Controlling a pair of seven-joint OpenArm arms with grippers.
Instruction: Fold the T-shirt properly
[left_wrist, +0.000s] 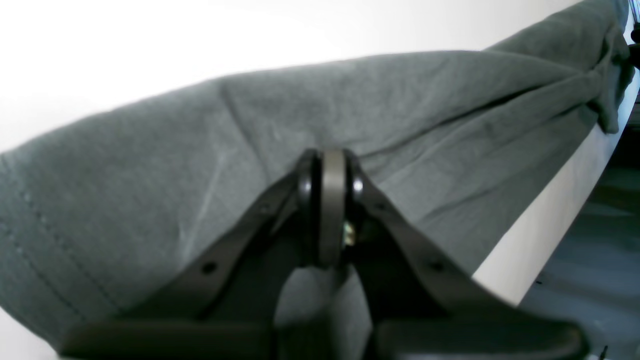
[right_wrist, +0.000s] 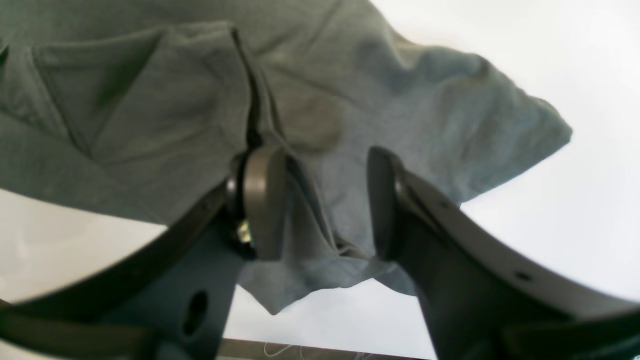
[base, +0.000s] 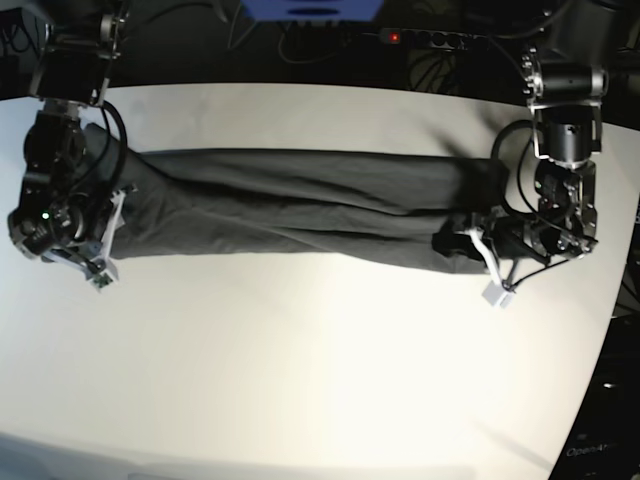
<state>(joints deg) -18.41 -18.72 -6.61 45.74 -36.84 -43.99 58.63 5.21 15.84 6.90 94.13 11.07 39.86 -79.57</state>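
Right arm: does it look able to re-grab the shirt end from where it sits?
Probably yes. The right gripper has its jaws open with a fold of the T-shirt lying between them, and nothing else is in the way. The left gripper is clamped on the other end.

Lab-like bench: white table (base: 320, 370), power strip (base: 430, 38), cable tangle (base: 300, 35).

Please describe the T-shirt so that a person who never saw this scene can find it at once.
Look at the white table between the two arms. Across its far half lies one long dark band of cloth: the T-shirt, dark charcoal grey and wrinkled. It is the only garment there, stretched from the right gripper to the left gripper.
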